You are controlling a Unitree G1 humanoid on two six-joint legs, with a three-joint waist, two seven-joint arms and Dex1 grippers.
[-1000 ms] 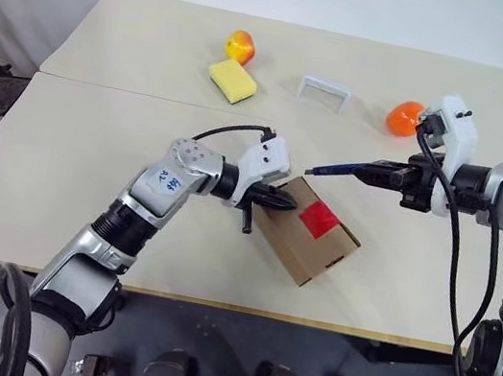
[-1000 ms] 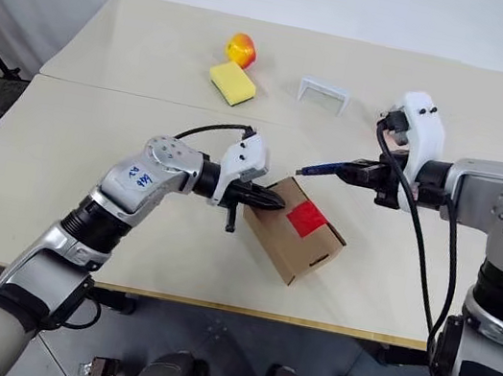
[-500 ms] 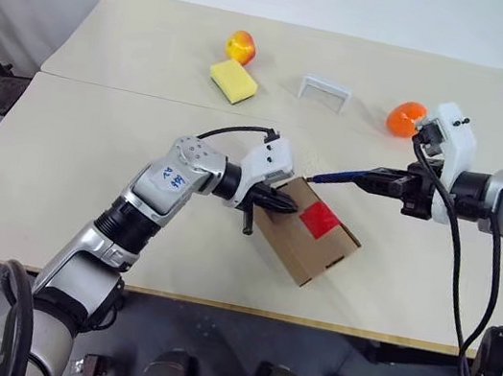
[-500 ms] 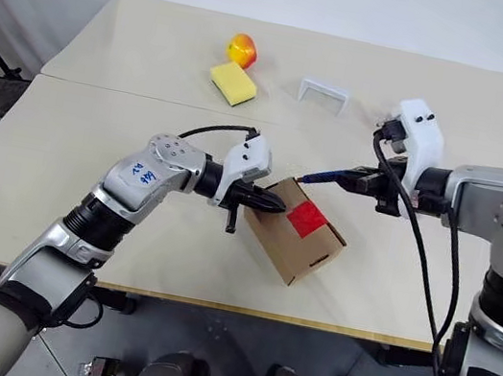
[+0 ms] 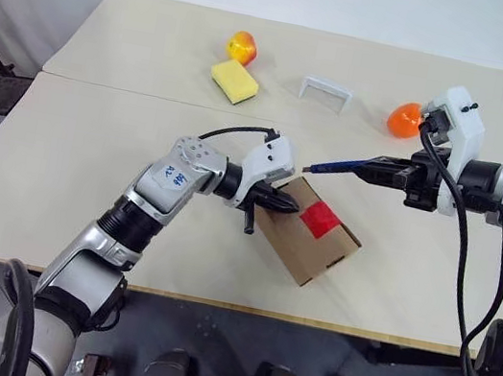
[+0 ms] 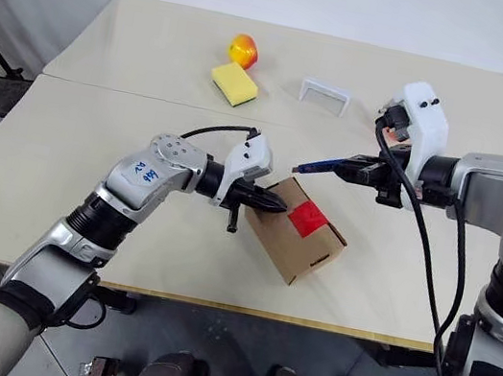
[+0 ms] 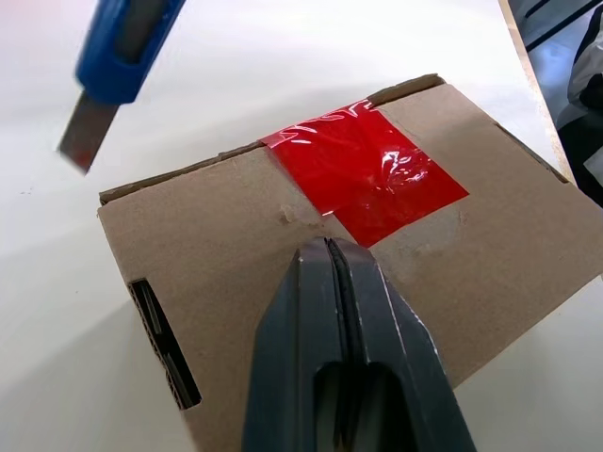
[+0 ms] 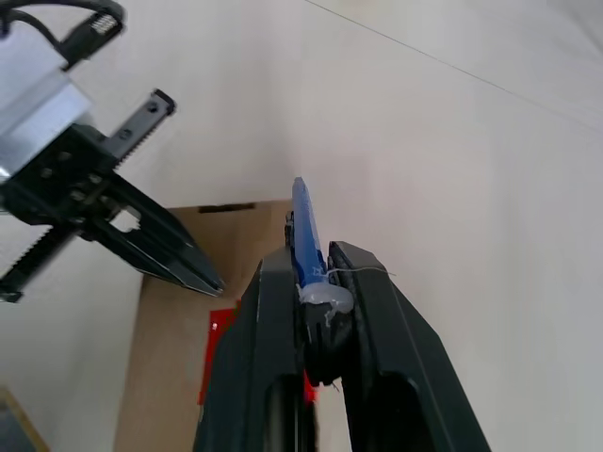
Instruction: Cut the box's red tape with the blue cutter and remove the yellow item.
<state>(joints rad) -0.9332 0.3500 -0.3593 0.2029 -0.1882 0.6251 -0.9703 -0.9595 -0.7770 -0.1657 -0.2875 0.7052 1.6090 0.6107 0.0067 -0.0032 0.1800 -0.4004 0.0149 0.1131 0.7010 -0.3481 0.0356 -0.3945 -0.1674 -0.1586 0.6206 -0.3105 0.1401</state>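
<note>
**Cutter lifted back off the box; tape uncut**

The left gripper [image 5: 274,201] is fully closed with nothing held, its joined fingertips pressed on the top of the box [image 5: 307,232], just short of the red tape [image 7: 363,170]. The box is thereby pinned to the table [image 5: 92,150]; no shift of the box or of this gripper is seen over the last second.

The blue cutter [image 5: 343,166] is clamped between the fingers of the right gripper [image 5: 398,174], which are closed nearly all the way on its handle. The blade points toward the left gripper, and its tip hangs above and just beyond the box's far corner, clear of the cardboard. Half a second ago the tip was lower, close to that corner; it is now raised slightly and drawn back. This is judged a re-aim rather than a cut.

The tape is intact but wrinkled across the flap seam, ahead of the left fingertips. The lid is shut, so the yellow item cannot be seen. Cutting is not yet begun; a lower, tape-ward approach of the blade is judged necessary.
</note>
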